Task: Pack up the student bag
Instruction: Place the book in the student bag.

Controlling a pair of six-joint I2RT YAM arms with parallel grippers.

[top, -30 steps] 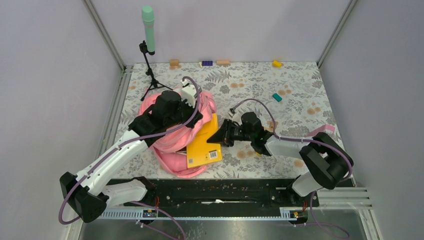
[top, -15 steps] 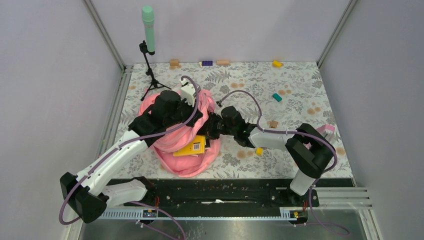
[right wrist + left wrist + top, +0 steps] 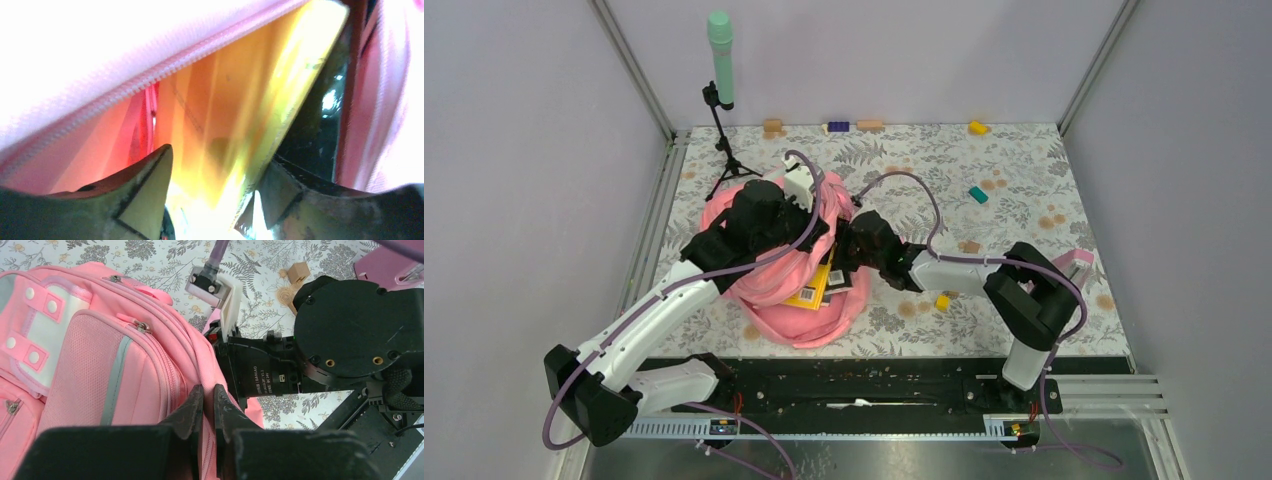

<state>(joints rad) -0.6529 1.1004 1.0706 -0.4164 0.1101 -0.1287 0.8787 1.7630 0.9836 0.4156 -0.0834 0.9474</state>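
Two tools: left tool [image 3: 208,402] pinches student bag [image 3: 90,365] rim; right tool [image 3: 212,195], spread, straddles yellow book [image 3: 235,100], barely visible overhead.

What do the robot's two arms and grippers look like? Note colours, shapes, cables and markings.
Both the left arm and right arm have white links between chunky black joint housings, with a purple cable looping along each. A black motor housing carries small white lettering. The left gripper and right gripper have dark, wedge-shaped fingers.

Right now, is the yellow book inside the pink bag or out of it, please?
Partly in: one end of the book juts from the bag.
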